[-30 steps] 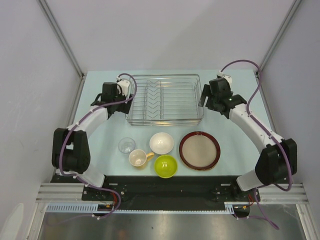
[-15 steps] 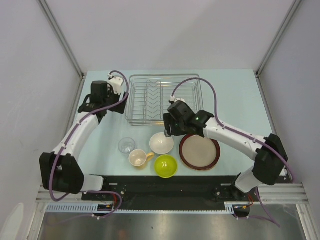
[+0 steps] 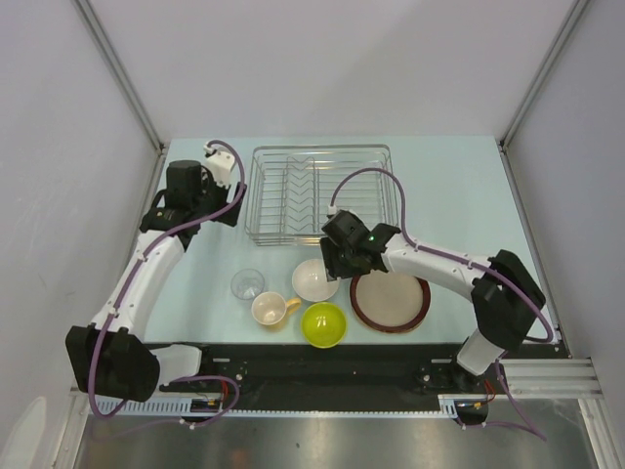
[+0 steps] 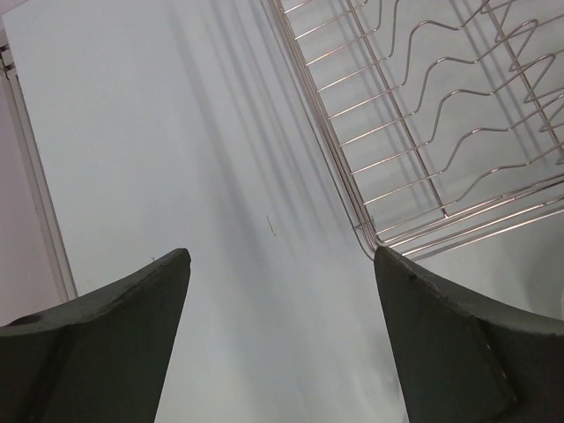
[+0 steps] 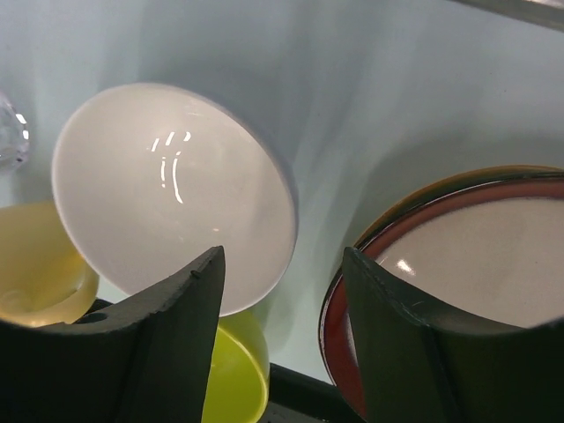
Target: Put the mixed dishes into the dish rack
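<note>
The dish rack [image 3: 320,193] is bare silver wire, with wavy runs across its floor. Near the rack sit a plain glossy white bowl [image 3: 315,280], a beige plate [image 3: 391,300] rimmed in dark red with a thin ochre outer edge, a lime-green bowl [image 3: 323,324], a tan-yellow mug [image 3: 269,309] and a colourless clear glass [image 3: 247,283]. Under the rack the surface [image 3: 459,195] is pale blue-green. The left arm [image 3: 146,269] and right arm [image 3: 439,262] are white with black joints and purple cables. The left end effector [image 4: 282,256] and right end effector [image 5: 282,253] are dark grey.
</note>
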